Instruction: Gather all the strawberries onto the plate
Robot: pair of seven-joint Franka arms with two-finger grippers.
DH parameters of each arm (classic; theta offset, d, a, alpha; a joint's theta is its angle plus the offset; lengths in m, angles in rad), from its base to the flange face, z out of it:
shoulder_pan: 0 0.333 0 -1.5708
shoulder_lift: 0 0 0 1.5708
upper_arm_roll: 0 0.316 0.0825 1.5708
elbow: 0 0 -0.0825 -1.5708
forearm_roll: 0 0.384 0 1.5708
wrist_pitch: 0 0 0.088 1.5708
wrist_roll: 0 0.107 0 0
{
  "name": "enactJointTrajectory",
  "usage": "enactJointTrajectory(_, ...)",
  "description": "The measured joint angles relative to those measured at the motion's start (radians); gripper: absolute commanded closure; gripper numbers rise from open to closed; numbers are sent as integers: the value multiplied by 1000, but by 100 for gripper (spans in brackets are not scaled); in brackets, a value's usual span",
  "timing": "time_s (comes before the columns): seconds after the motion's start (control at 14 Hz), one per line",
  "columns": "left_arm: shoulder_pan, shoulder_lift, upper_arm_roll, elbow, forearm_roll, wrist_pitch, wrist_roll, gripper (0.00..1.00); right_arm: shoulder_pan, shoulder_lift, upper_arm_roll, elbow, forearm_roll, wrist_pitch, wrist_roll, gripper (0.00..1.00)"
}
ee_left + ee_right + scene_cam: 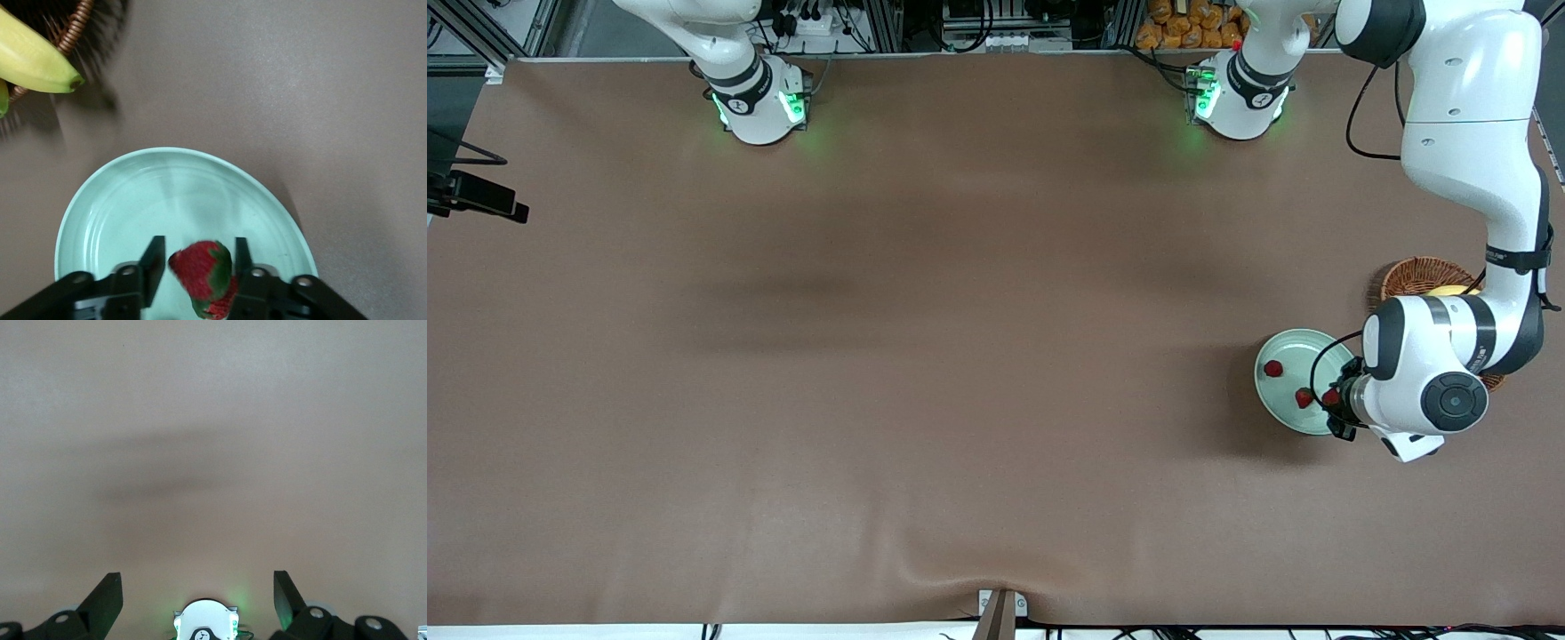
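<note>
Strawberries were the whole business: we counted three small dark-red strawberries with green caps, one (1273,368) lying on the round, shallow, pale mint-green plate (1288,348) farther from the front camera, a second (1304,398) on the plate nearer that camera, and a third (201,269) between the fingers of our left gripper (197,265).

We held that gripper over the plate's edge toward the left arm's end of the worktop (925,356). In the left wrist view its fingers (153,261) stood a little apart from the berry's sides rather than pressed into it, so we judged the berry released, or all but released, onto the plate; another berry (220,305) showed just beneath it. Placing it low and inside the rim would have kept it from rolling off.

Beside the plate, farther from the front camera, sat a brown wicker basket (1421,276) holding a yellow banana (33,60), which we left alone.

Our right gripper (198,600) waited high over bare worktop with its fingers spread wide and nothing in them.
</note>
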Motion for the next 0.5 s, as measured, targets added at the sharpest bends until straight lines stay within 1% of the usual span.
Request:
enactJointTrajectory(0.29,9,-34,-1,1,0,10,2,0,0,0,-2,-2,-1,0,0,0)
enactJointTrajectory(0.5,8,-92,-13,1,1,8,74,0,0,1,-3,-2,-1,0,0,0)
